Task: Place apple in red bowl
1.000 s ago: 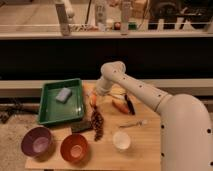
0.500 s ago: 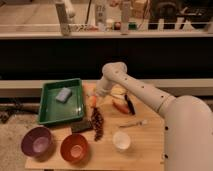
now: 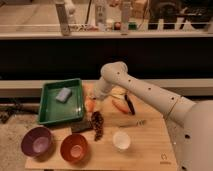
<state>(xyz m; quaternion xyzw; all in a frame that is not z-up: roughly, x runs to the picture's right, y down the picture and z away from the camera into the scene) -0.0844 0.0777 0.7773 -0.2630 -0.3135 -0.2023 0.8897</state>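
The apple (image 3: 90,104) is a small orange fruit held above the wooden table, just right of the green tray. The red bowl (image 3: 74,148) stands empty at the table's front left, next to the purple bowl. My gripper (image 3: 98,101) hangs from the white arm's wrist and is above the table, holding the apple. The wrist hides part of the apple.
A green tray (image 3: 50,112) holds a blue sponge (image 3: 63,94). A purple bowl (image 3: 36,141) stands front left and a white cup (image 3: 121,140) front centre. A dark grape bunch (image 3: 97,125), a carrot-like piece (image 3: 120,105), a black tool (image 3: 130,104) and a utensil (image 3: 133,123) lie mid-table.
The arm's wrist has risen slightly above the table with the apple. The bowls and cup have not moved.
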